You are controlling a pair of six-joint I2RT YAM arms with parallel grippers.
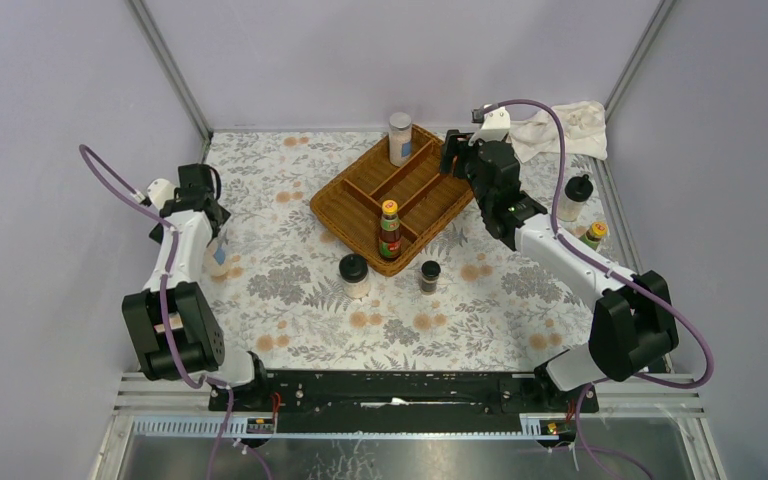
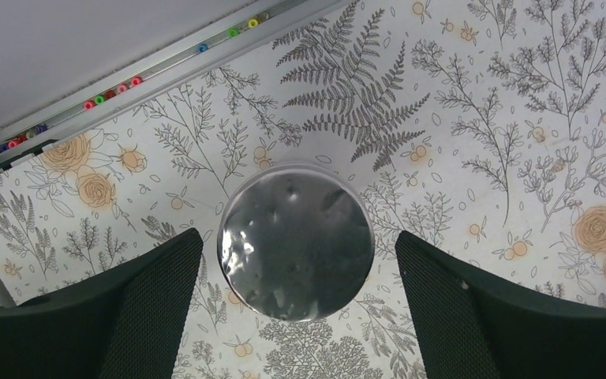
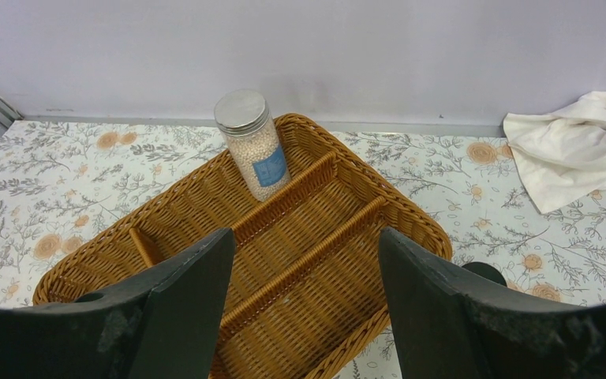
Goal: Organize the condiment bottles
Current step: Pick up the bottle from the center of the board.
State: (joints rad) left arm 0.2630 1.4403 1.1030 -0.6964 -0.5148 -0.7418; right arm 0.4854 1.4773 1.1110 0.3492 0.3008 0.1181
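My L pincer (image 2: 297, 237) is wide, one finger each side of the left shaker (image 2: 292, 272), which I see lid-on from above. Gaps both sides, no touch yet. That shaker stands upright on the table at the left, well apart from the tray (image 1: 420, 195). R pincer (image 3: 304, 237) is apart w/ nothing between the fingers, hovering over the tray's far-right side.

In the tray: far shaker (image 1: 400, 138) upright in the far corner, one sauce bottle (image 1: 390, 230) at the near end. Outside: wide jar (image 1: 354, 275) and small jar (image 1: 430, 276) just near of the tray. Right jar (image 1: 577, 197) and 2nd sauce bottle (image 1: 593, 235) are at the right, by my R arm.

Step, as I read it: pick-up of the left shaker, approx 2 of 7 stowed. Next: stay centred, close, lift straight. Then carry it right to the tray, prob beside the far shaker. Risk: smooth round side, so an off-centre squeeze could tip it. R should clear the drop spot.
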